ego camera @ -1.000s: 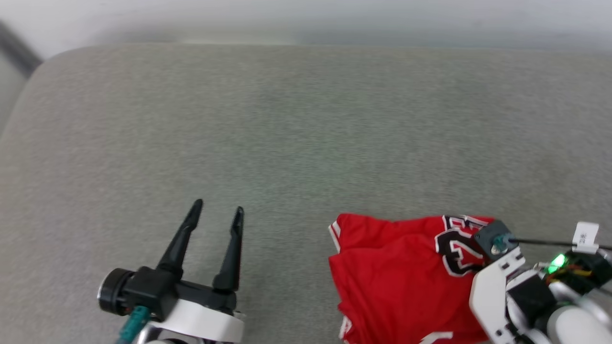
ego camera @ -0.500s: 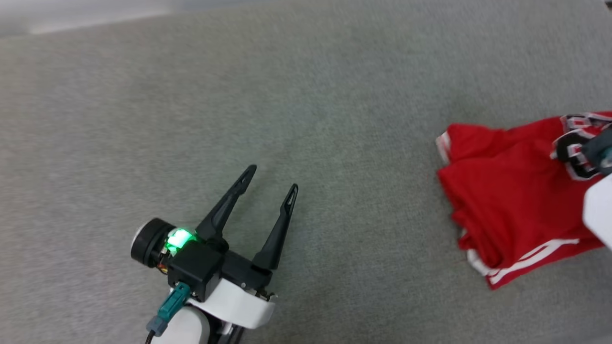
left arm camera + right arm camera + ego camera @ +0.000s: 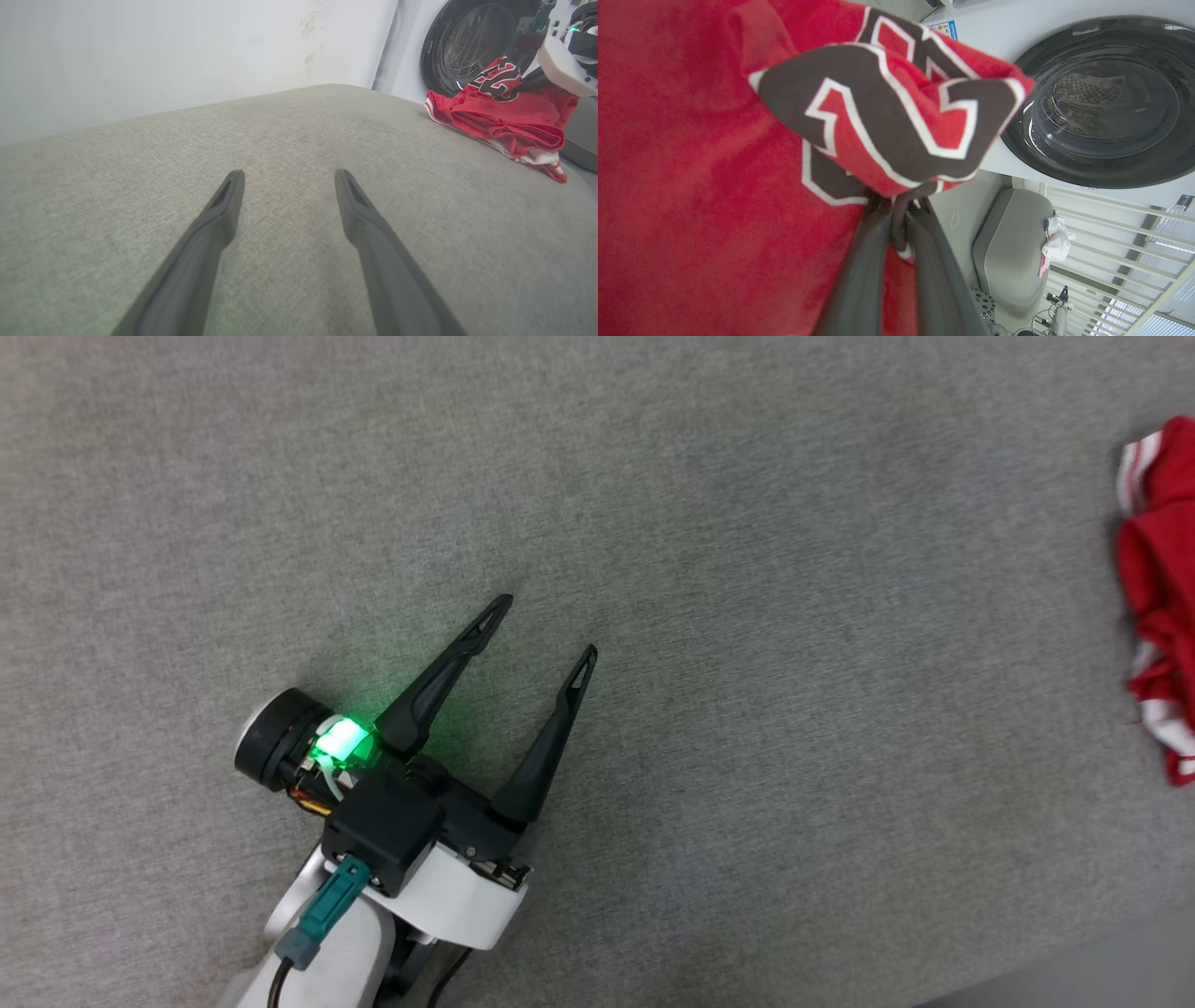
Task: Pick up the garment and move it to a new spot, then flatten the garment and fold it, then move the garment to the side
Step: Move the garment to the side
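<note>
Right wrist view: right gripper pinches the garment; left gripper hovers spread over cushion.

One garment, two tools, one washer

The red jersey, with white trim and black numerals, lies bunched at the grey cushion's right edge.

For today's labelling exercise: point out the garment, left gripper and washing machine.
garment (image 3: 490, 109), left wrist view, red body fabric.
left gripper (image 3: 549, 625), head view, between its fingertips.
washing machine (image 3: 1101, 102), right wrist view, round dark port.
</note>
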You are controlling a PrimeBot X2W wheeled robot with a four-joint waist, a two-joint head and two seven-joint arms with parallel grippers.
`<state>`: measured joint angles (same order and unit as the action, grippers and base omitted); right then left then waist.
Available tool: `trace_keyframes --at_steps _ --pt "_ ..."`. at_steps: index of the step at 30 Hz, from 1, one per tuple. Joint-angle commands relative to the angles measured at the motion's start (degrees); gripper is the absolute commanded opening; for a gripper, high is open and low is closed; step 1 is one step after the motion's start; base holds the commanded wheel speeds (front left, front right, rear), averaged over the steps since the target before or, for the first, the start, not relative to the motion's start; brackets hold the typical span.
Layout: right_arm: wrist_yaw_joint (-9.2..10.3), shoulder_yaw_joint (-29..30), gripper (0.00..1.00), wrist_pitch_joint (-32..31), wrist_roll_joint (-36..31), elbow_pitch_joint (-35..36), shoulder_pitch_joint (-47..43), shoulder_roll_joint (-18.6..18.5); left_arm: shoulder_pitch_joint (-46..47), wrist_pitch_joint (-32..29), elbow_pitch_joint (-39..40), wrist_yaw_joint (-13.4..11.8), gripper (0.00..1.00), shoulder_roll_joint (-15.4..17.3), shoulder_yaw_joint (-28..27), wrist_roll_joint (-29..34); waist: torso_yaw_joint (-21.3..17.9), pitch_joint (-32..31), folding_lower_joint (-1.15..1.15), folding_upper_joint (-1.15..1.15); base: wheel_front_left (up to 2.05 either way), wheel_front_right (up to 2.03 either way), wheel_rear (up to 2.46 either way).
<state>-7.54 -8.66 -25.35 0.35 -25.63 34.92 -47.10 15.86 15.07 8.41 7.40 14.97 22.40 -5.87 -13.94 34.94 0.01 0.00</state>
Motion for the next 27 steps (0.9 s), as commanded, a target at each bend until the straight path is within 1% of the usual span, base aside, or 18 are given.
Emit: trace_keyframes --at_steps 1,6,11,12,13,17,20,23,24,25,26,27 --pt "0.10 1.2 0.00 1.4 -0.7 -2.0 1.8 -0.5 0.7 0.1 0.3 0.0 1.00 0.4 0.1 -0.1 0.8 1.8 -0.01 0.00 0.00 0.00 0.00" --pt "0.10 5.0 0.00 4.9 -2.6 -9.0 4.3 0.8 0.9 0.1 0.4 0.0 1.00 0.7 0.2 0.1 2.1 3.2 -0.01 0.00 0.00 0.00 0.00" --pt "0.10 7.6 0.00 7.3 -4.5 -13.2 5.4 2.8 0.3 0.0 0.1 0.0 1.00 0.5 0.2 0.0 2.8 3.0 -0.01 0.00 0.00 0.00 0.00" --pt "0.10 7.9 0.64 7.6 -5.1 -13.7 5.6 3.3 0.2 0.1 -0.1 0.0 1.00 0.4 0.1 0.0 2.9 2.6 -0.01 0.00 0.00 0.00 0.00" --pt "0.10 7.8 1.00 7.9 -5.7 -14.0 5.6 3.7 0.0 0.1 -0.2 0.0 1.00 0.2 0.1 -0.2 3.0 2.1 -0.01 0.00 0.00 0.00 0.00" --pt "0.09 8.3 1.00 8.8 -7.2 -13.5 6.5 4.9 -0.3 0.1 -0.4 0.0 1.00 -0.8 -0.8 -0.5 3.1 -0.7 -0.01 0.00 0.00 0.00 0.00" --pt "0.10 8.8 1.00 9.2 -7.3 -12.0 6.7 6.0 -1.2 0.1 -0.7 -0.2 1.00 -2.6 -2.6 -2.2 3.4 -4.0 -0.01 0.00 0.00 0.00 0.00" --pt "0.09 7.8 1.00 11.3 -5.4 -9.2 6.1 7.9 -3.3 0.1 -1.0 -0.2 1.00 -3.3 -5.2 -2.9 3.6 -7.8 -0.01 0.00 0.00 0.00 0.00" --pt "0.09 7.8 1.00 11.3 -5.4 -9.2 6.1 7.9 -3.3 0.1 -1.0 -0.2 1.00 -3.3 -5.2 -2.9 3.6 -7.8 -0.01 0.00 0.00 0.00 0.00" --pt "0.10 7.9 1.00 13.3 -4.0 -7.5 4.7 8.6 -4.5 0.1 -1.0 -0.2 1.00 -3.9 -6.6 -3.2 4.3 -10.6 -0.01 0.00 0.00 0.00 0.00" --pt "0.10 7.9 1.00 13.3 -4.0 -7.5 4.7 8.6 -4.5 0.1 -1.0 -0.2 1.00 -3.9 -6.6 -3.2 4.3 -10.6 -0.01 0.00 0.00 0.00 0.00" --pt "0.10 7.8 1.00 14.2 -3.4 -6.4 3.8 9.0 -5.2 0.1 -1.0 -0.2 1.00 -4.1 -7.5 -3.3 4.6 -12.0 -0.01 0.00 0.00 0.00 0.00"
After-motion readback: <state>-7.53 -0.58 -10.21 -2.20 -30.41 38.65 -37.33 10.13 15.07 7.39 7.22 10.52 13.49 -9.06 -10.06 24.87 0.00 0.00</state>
